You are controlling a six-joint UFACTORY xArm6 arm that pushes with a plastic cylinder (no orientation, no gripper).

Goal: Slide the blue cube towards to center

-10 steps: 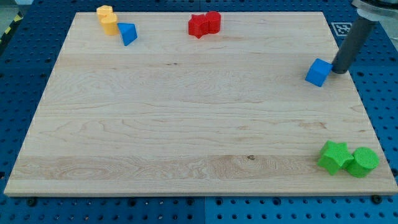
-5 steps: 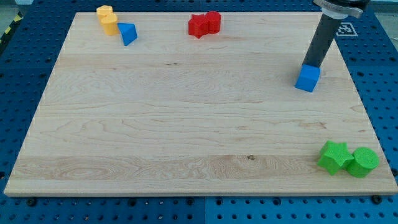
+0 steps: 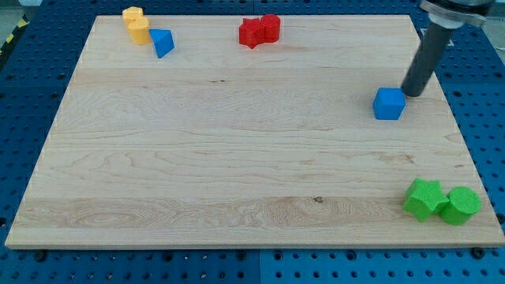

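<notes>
The blue cube (image 3: pixel 389 103) sits on the wooden board (image 3: pixel 237 142) at the view's right, a little above mid-height. My tip (image 3: pixel 411 94) stands just to the cube's upper right, close to its corner, and I cannot tell whether it touches. The dark rod rises from the tip toward the view's top right.
A blue triangular block (image 3: pixel 162 42) and a yellow block (image 3: pixel 136 24) lie at the top left. Two red blocks (image 3: pixel 259 31) lie at the top centre. A green star (image 3: pixel 424 199) and a green cylinder (image 3: pixel 460 205) sit at the bottom right.
The blue cube has slid left and slightly down over the second. My tip went from the cube's right to above it, then back to its upper right.
</notes>
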